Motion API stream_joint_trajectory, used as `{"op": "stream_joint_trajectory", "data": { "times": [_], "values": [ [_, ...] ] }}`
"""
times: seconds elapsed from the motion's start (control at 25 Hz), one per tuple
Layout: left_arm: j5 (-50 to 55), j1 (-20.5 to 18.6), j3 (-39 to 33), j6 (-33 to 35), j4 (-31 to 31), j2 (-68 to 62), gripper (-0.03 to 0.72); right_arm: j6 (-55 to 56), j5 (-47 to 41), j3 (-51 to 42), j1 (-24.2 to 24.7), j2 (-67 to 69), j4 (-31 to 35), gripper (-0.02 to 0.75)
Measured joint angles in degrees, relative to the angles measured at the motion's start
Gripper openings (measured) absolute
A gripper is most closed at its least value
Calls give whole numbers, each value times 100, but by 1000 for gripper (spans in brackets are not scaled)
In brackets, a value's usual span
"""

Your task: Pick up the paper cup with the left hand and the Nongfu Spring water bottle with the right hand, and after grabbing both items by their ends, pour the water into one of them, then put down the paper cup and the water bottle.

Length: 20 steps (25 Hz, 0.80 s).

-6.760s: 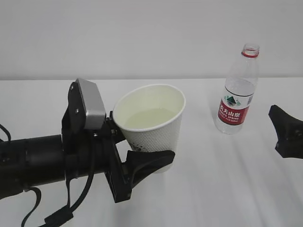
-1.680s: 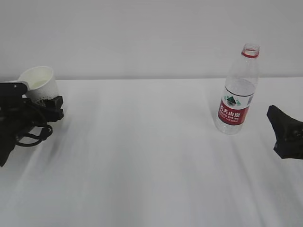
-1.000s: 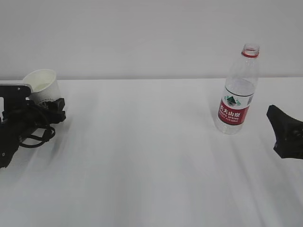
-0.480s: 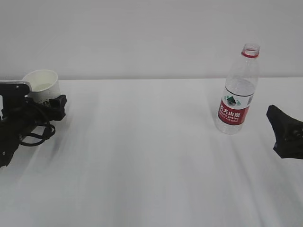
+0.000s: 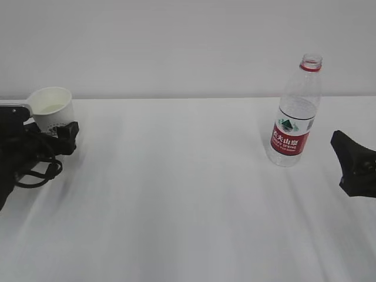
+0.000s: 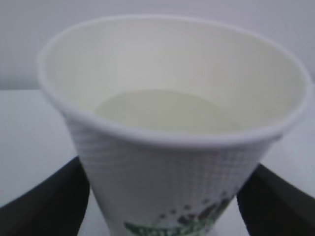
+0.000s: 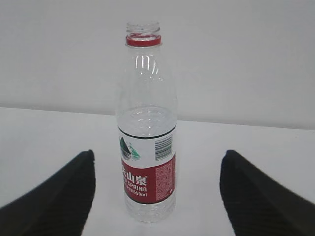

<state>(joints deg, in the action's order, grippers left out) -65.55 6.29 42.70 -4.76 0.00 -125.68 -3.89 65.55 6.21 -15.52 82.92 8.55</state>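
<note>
Paper cup [image 5: 51, 108] stands upright near the left edge of the table [image 5: 188, 194], toward the back, with water [image 6: 162, 110] inside – a pale pool low in the cup. Left hand [image 5: 56, 134] has its fingers spread wide, one on each side of the cup base; in the left wrist view there seems to be a gap both sides, so it looks released.

Nongfu Spring water bottle [image 5: 295, 114] stands uncapped toward the right edge and looks about half full. Right hand [image 7: 157, 196] sits back from it, jaws wide, holding nothing.

Risk – the light cup sits between the left fingers; a sideways or tilted withdrawal could clip the wall and tip it, spilling. The bottle would topple easily if nudged.
</note>
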Motion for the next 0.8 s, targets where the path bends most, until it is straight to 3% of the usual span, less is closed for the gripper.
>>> {"op": "stream_joint_trajectory", "data": {
  "times": [0.8],
  "values": [
    [0,0,-2082,0,0,2157,655,0,0,0,0,0,-4,593]
  ]
}}
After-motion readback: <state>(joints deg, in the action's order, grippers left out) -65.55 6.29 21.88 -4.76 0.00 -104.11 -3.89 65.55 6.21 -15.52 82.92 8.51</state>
